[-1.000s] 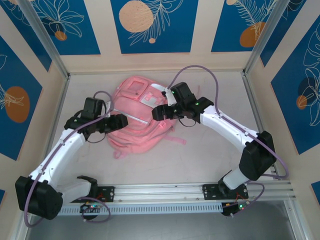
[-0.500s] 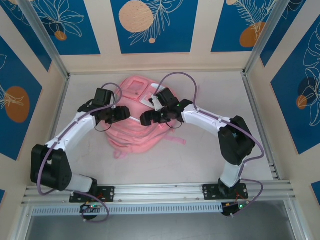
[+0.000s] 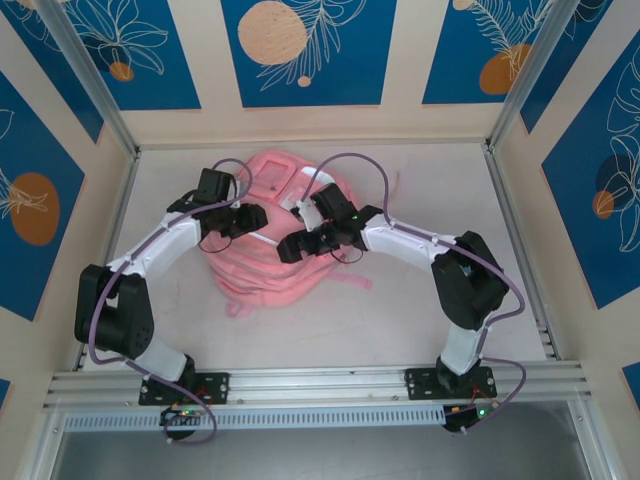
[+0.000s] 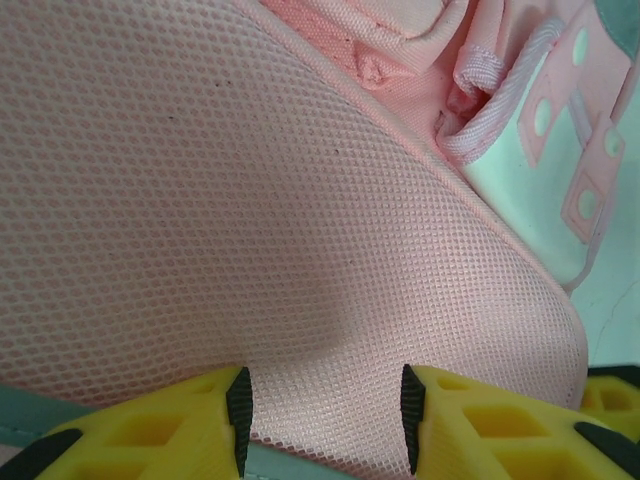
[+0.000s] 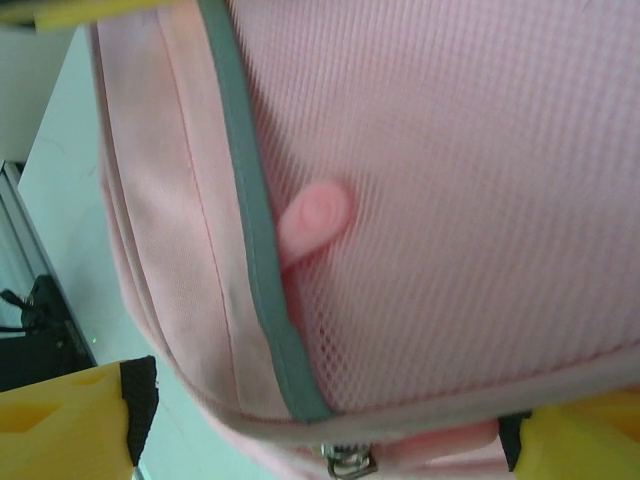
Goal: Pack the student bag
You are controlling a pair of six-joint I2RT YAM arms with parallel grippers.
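The student bag [image 3: 262, 262] is a soft pink backpack lying flat in the middle of the table. My left gripper [image 3: 250, 218] sits on its left upper part. In the left wrist view my left gripper [image 4: 324, 420] stands part open, its black pads [image 4: 238, 412] apart over pink mesh fabric [image 4: 220, 200]. My right gripper [image 3: 290, 248] hovers over the bag's middle. Seen from the right wrist, my right gripper [image 5: 325, 428] is wide open and straddles a bag edge with grey piping [image 5: 255, 240], a pink tab [image 5: 315, 215] and a metal zip pull [image 5: 345, 462].
Walls with blue panels and aluminium posts [image 3: 110, 110] close the table on three sides. A metal rail [image 3: 320, 385] runs along the near edge. A pink strap [image 3: 352, 280] trails from the bag's right side. Bare tabletop [image 3: 430, 190] lies to the right.
Both arms have reached further in over the bag. The left gripper moved down and right onto it and its jaws narrowed. The right gripper swung left and nearer across the bag.
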